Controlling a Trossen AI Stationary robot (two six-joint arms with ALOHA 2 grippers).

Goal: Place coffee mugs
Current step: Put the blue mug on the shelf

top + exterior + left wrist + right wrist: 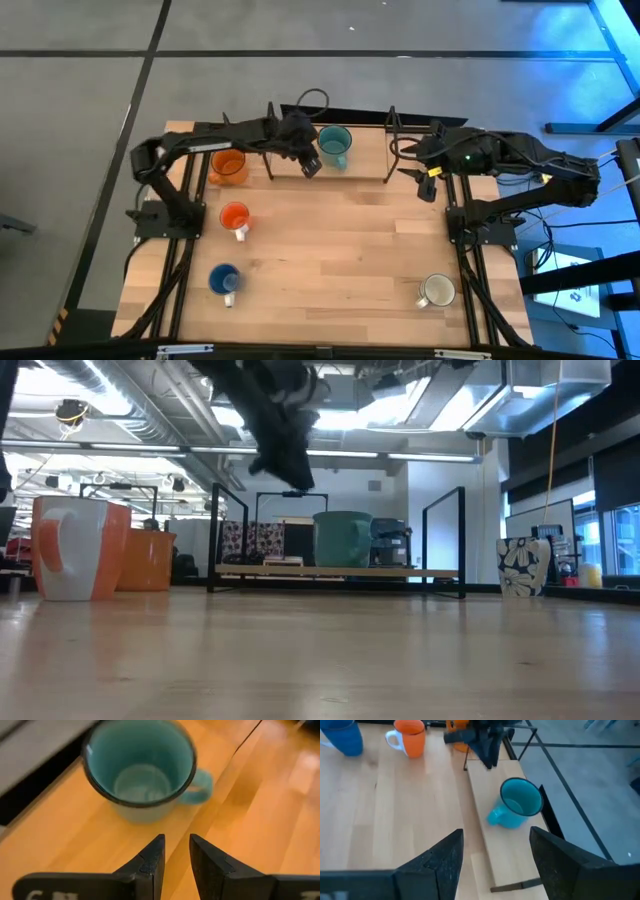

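The teal mug (334, 146) (140, 775) (517, 805) stands upright on the wooden board of the black wire rack (389, 150) at the table's far edge. My left gripper (310, 163) (176, 857) hovers just near and left of it, empty, its fingers a narrow gap apart. My right gripper (424, 182) (495, 850) hangs half open by the rack's right end, holding nothing. On the table stand a large orange mug (228, 166), a small orange mug (235, 217) with a white handle, a blue mug (224, 280) and a cream mug (436, 290).
The rack's black wire uprights (215, 535) (461, 540) rise at both ends of the board. The small orange mug (75, 547) and the cream mug (524, 565) stand nearer the front. Bare wood lies in the table's middle (340, 240).
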